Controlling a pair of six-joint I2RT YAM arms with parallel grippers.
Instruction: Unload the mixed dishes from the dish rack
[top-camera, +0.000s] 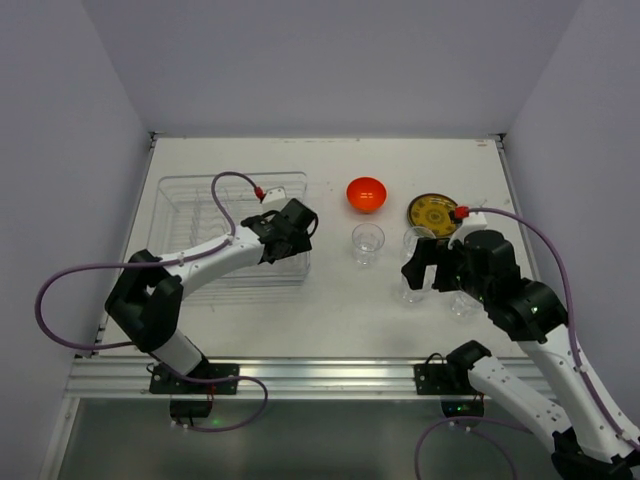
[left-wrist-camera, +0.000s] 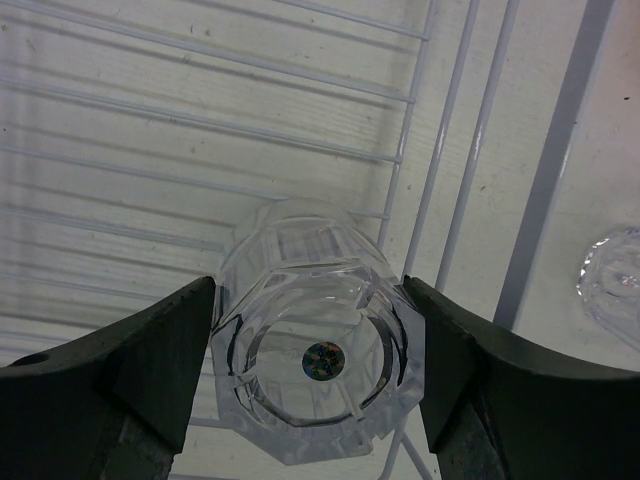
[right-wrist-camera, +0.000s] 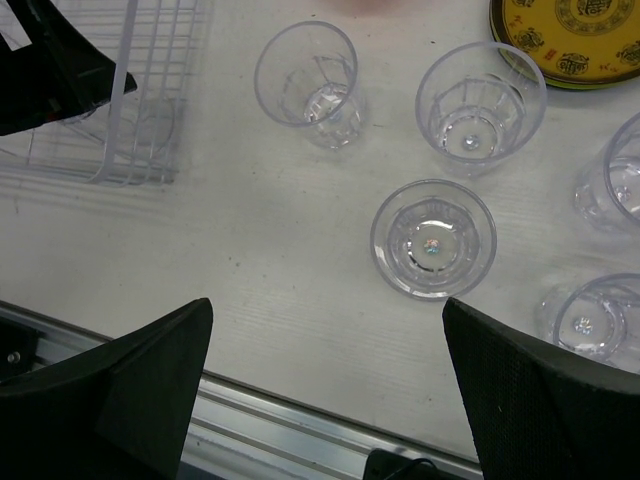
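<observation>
- Jaws of the left gripper (left-wrist-camera: 310, 335) spread wide to either side of one clear faceted glass (left-wrist-camera: 300, 260), dark pads right at its walls; cannot tell whether pressing or only beside it.
- Jaws of the right gripper (right-wrist-camera: 328, 320) fully apart, holding nothing, hanging over the table (top-camera: 330, 300) to the right of the dish rack (top-camera: 180, 215).
- Rack: large, rectangular, transparent, with thin pale ribs and raised clear walls; only the faceted glass seen in it, at its right end, close inside the right wall.
- That glass seen end-on from above: thick faceted sides, round base, and a small round iridescent sticker (left-wrist-camera: 320, 360) at the centre, its print too small to read.
- Five other clear glasses (right-wrist-camera: 433, 238) on the table right of the rack, apart from one another, all seen from above; the same kind of tiny shimmering dot at the base of the middle one, unreadable.
- Small glossy orange bowl (top-camera: 366, 193) right of the rack, level with its far right corner, mouth up.
- Yellow plate (top-camera: 433, 211) farther right from the rack than the bowl, flat on the table; dark rim, ring of dark ornamental medallions, not legible as writing.
</observation>
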